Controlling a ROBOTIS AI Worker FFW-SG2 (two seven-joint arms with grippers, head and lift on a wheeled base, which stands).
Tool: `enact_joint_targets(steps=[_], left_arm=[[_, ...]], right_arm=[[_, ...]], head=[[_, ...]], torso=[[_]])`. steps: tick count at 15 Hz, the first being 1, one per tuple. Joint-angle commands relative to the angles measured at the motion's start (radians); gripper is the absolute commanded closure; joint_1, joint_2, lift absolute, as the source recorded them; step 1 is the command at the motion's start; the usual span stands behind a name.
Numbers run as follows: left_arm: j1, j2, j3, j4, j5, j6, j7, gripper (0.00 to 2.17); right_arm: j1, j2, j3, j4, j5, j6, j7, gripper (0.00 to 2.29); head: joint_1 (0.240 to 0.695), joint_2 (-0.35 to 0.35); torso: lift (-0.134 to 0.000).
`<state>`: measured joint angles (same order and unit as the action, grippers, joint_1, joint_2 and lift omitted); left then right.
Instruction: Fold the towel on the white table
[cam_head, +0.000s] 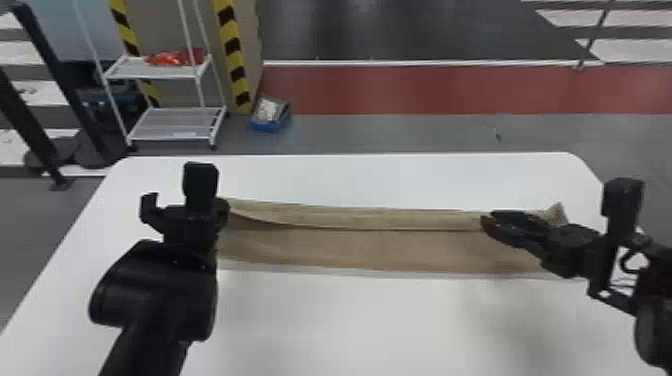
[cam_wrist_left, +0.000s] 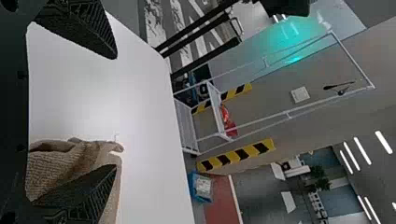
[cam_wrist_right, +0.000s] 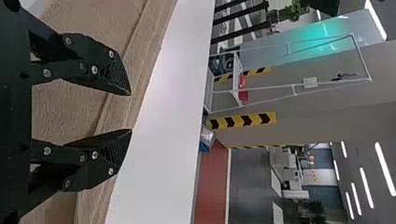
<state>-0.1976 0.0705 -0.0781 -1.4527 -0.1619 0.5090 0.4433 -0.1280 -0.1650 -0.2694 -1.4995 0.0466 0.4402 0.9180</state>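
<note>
Across the area in front of both arms, the smooth, matte white worktop (cam_head: 370, 325) presents a flat slab with rounded far corners. Beyond it stands a white, open-frame metal rack (cam_head: 152, 75) with flat shelves.

The towel (cam_head: 380, 245) lies across the far half of the worktop as a long, narrow strip running left to right. The cloth is tan, with a soft, napped surface. A lighter folded band follows its far edge over a darker near band; the right end rises to a small peak. In the left wrist view, the left end shows a coarse, ribbed weave and a rumpled, curled edge.

The left end effector (cam_head: 185, 202) is at the towel's left end, released, its black wedge-shaped fingers (cam_wrist_left: 79, 193) set wide apart. Nothing is gripped; one finger overlaps the cloth in view, but contact cannot be confirmed.

The right end effector (cam_head: 489, 220) is over the towel's right portion, also released, with a moderate gap between its tapered, ribbed fingers (cam_wrist_right: 105, 161). Layered cloth edges show between them, ungripped; whether the tips touch is unclear.

On the floor near the rack sits a small blue box (cam_head: 270, 117).
</note>
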Motion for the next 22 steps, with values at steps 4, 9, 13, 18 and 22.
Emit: enact_joint_targets(steps=[4, 9, 13, 18, 22], left_arm=[[0.017, -0.001, -0.008, -0.002, -0.001, -0.074, -0.014, 0.05], [0.017, 0.0, -0.006, -0.002, -0.001, -0.102, -0.018, 0.05], [0.012, 0.0, -0.006, 0.005, 0.001, -0.111, -0.043, 0.05], [0.01, 0.009, -0.002, 0.025, 0.008, -0.215, -0.08, 0.05], [0.027, 0.018, 0.107, 0.048, 0.015, -0.286, -0.278, 0.05]], right_arm=[[-0.027, 0.074, 0.151, 0.077, -0.011, -0.024, -0.022, 1.95], [-0.113, 0.091, 0.257, 0.211, 0.006, -0.054, -0.125, 1.95], [-0.19, 0.111, 0.283, 0.309, 0.022, -0.119, -0.232, 1.95], [-0.229, 0.12, 0.251, 0.344, 0.036, -0.241, -0.335, 1.95], [-0.185, 0.05, 0.136, 0.298, 0.035, -0.232, -0.237, 1.95]], head=[[0.695, 0.092], [0.695, 0.165], [0.695, 0.17], [0.695, 0.15], [0.687, 0.12]], torso=[[-0.123], [-0.123], [-0.123], [-0.123], [-0.123]])
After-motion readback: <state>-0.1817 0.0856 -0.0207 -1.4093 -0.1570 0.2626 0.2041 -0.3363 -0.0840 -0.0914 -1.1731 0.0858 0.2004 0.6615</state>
